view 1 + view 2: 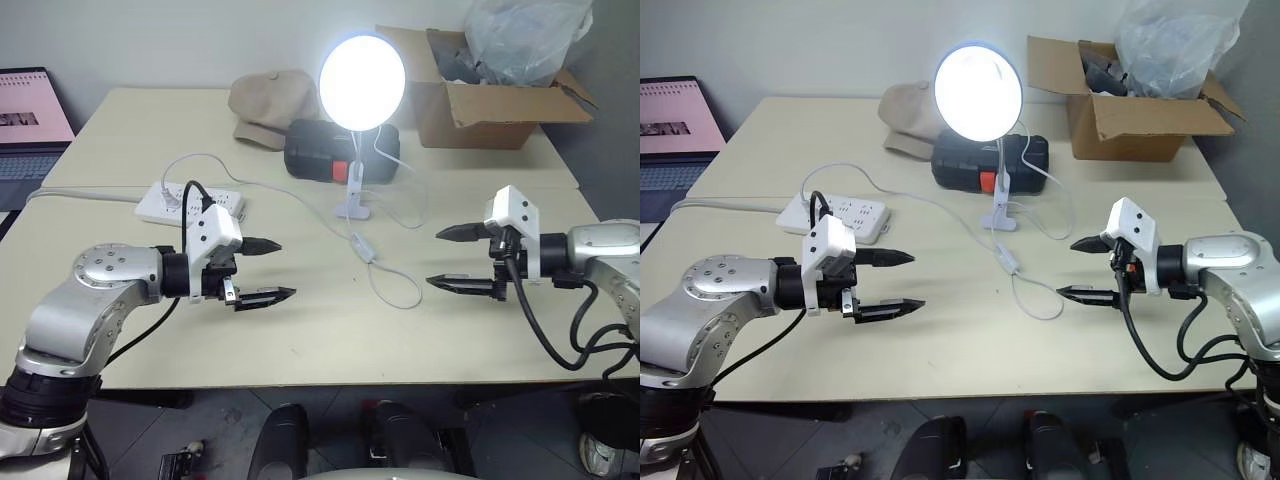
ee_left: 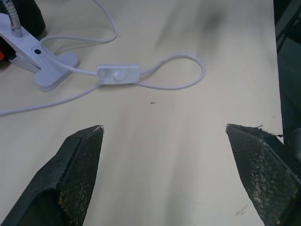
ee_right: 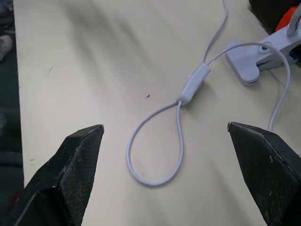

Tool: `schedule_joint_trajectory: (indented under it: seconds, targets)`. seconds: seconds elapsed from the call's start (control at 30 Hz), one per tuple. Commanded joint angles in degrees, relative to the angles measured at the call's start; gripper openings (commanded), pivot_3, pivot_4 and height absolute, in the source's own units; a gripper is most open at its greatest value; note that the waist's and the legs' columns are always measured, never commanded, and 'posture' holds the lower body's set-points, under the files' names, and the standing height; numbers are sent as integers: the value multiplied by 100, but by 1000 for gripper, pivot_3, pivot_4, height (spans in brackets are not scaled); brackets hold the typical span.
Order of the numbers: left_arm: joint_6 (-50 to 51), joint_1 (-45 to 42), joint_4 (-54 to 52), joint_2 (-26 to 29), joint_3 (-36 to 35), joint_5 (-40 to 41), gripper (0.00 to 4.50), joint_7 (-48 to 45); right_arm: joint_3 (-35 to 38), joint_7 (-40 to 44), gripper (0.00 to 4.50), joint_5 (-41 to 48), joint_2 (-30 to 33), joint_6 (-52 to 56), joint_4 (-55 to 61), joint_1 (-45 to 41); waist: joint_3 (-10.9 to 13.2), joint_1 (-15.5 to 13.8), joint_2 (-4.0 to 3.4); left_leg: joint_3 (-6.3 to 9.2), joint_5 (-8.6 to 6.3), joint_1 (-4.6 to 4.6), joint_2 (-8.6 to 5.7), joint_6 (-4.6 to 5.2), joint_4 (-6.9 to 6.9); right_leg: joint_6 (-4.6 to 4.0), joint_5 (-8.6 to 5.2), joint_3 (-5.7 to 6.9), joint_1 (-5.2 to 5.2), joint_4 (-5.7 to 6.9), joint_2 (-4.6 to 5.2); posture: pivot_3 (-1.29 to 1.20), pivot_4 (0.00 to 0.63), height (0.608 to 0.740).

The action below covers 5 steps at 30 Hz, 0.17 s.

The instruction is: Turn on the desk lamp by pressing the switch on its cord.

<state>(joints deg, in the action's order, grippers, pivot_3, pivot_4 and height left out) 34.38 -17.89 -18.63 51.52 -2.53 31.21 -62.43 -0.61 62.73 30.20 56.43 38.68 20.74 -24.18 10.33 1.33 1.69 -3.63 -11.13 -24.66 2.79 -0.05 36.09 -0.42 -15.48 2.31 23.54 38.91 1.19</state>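
The desk lamp (image 1: 361,82) stands at the middle back of the table on its white clamp foot (image 1: 353,200), and its bulb glows bright white. Its thin white cord (image 1: 395,294) curls into a loop on the tabletop. The switch (image 1: 364,247) lies flat on the table between the clamp and the loop, with nothing touching it. My left gripper (image 1: 270,270) hovers to the left of the switch, open and empty. To the right of the loop my right gripper (image 1: 447,258) hangs above the table, open and empty too.
A white power strip (image 1: 190,202) lies at the left, behind my left gripper. Behind the lamp sit a black case (image 1: 320,150) and a beige cap (image 1: 270,105). A cardboard box (image 1: 490,90) with a plastic bag stands back right. A laptop (image 1: 30,120) is at far left.
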Motion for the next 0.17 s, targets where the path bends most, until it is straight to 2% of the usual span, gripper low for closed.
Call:
schedule_joint_trajectory:
  seconds: [0.03, 0.17]
  targets:
    - [-31, 32, -57, 40, -270, 111, 4329, -4, 266, 226, 4427, 27, 181, -243, 227, 178, 1, -12, 1, 3, 0, 0, 1, 0, 0, 0, 0, 3, -1, 0, 0, 0, 150, 740]
    - [-62, 55, 90, 32, -234, 99, 4329, -98, 325, 256, 4427, 63, 226, -294, 242, 219, 1, -20, 1, 0, 0, 0, -2, 0, 1, 0, 0, 1, -1, 0, 3, 0, 150, 740]
